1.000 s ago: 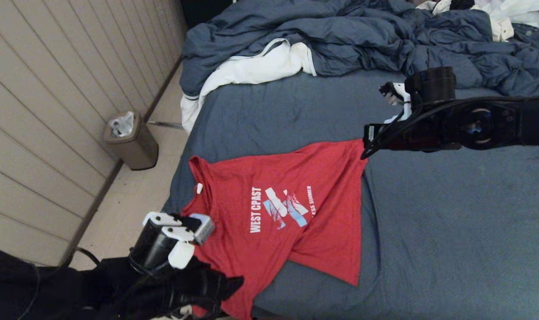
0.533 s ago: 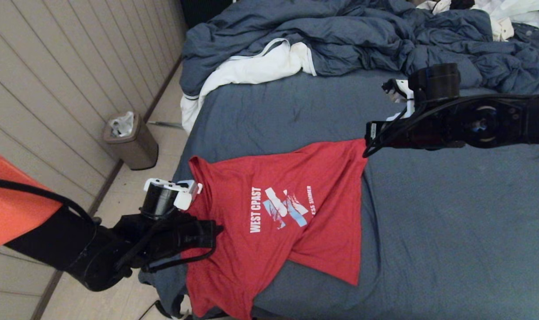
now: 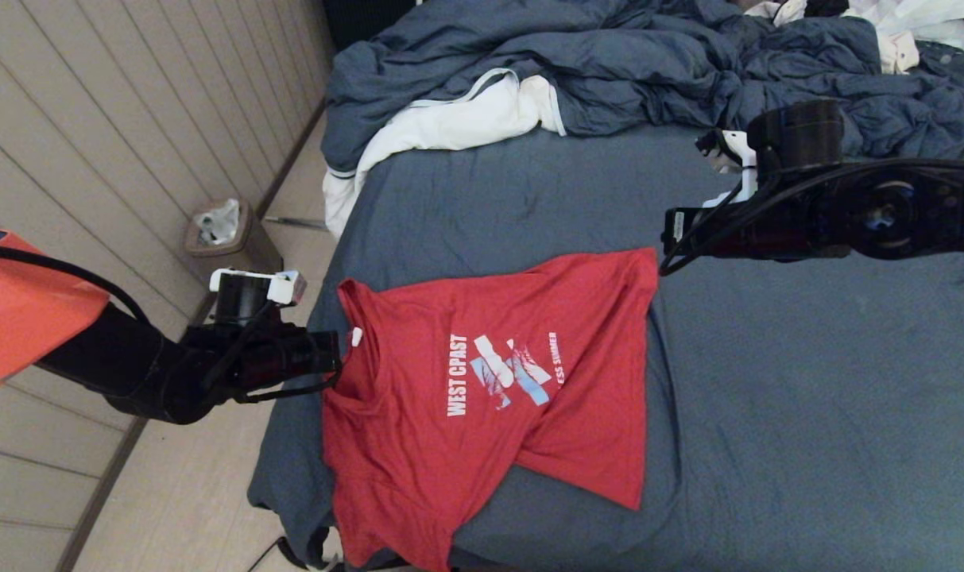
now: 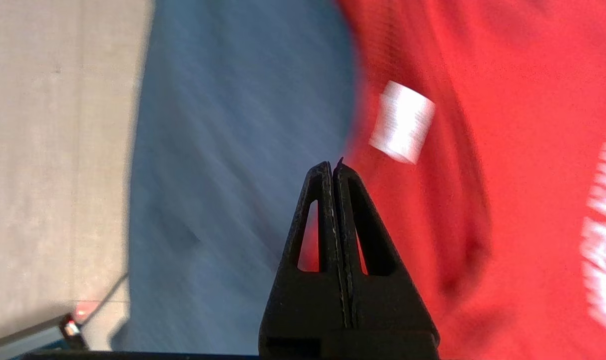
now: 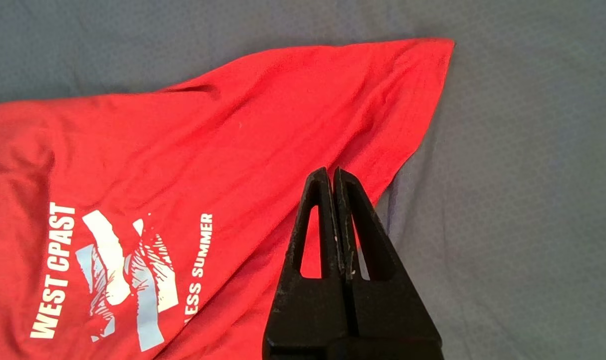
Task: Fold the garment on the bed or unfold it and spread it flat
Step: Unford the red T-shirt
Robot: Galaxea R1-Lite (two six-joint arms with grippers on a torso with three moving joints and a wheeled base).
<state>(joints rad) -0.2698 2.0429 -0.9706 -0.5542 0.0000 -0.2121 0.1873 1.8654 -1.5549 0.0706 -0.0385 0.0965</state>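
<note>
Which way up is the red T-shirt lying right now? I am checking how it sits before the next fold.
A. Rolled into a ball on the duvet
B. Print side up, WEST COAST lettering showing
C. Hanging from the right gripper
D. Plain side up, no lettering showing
B: the red T-shirt lies on the bed with its white lettering facing up, and neither shut gripper holds it.

The head camera looks forward and down from high over the bed [image 3: 807,397], taking in the whole garment [image 3: 489,381] at centre. The left wrist camera sits close over the neck tag [image 4: 401,122], at 9 o'clock of the shirt. The right wrist camera hangs somewhat farther off over the garment's corner towards 1 o'clock. All three share the red cloth and blue sheet.
</note>
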